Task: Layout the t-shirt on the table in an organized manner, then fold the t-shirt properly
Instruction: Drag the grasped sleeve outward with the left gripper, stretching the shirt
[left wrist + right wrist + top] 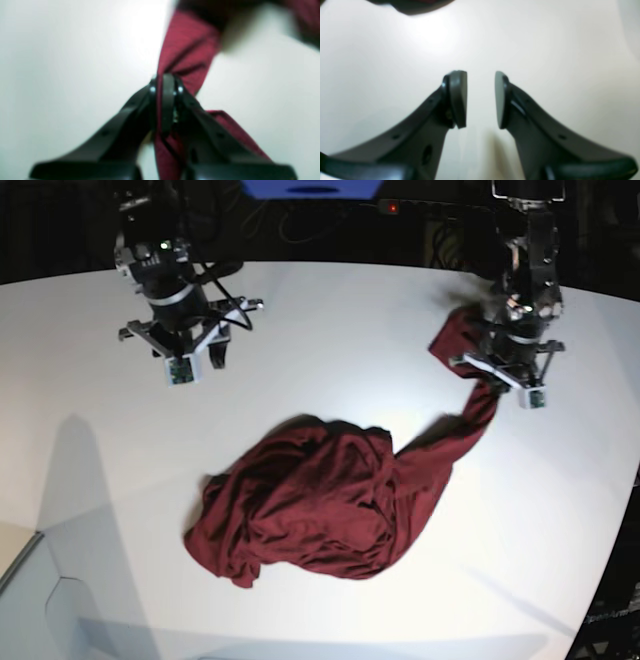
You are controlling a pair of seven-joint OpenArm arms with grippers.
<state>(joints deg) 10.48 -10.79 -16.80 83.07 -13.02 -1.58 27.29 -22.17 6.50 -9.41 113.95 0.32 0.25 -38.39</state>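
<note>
T-shirt point(310, 505): dark maroon, long-sleeved, lying as a crumpled heap on the near middle of the table point(330, 340). Body bunched and folded over itself; no hem, collar or shoulder line can be picked out flat. One sleeve runs out of the heap toward the far side of the table, where the arm with the left wrist camera stands, and is lifted clear of the surface at its end.

Left gripper point(165, 82): jaws closed on that sleeve. The wrist view shows maroon cloth pinched between the fingertips, a strip running up and away above them and a loose end hanging below. Grip looks to sit partway along the sleeve rather than at the very cuff, though blur makes this uncertain.

Right gripper point(480, 100): jaws parted, nothing between them, bare white table beneath. It hangs above the table well apart from the heap; only a dark edge of cloth shows at the top of its wrist view.

Progress, as a judgement: very early. Layout is barely begun, with one sleeve taken up and the rest untouched. Left to do: spread the body flat, straighten both sleeves, smooth wrinkles, then all the folding. The free gripper will probably be needed on a second point of the shirt to pull it open.
</note>
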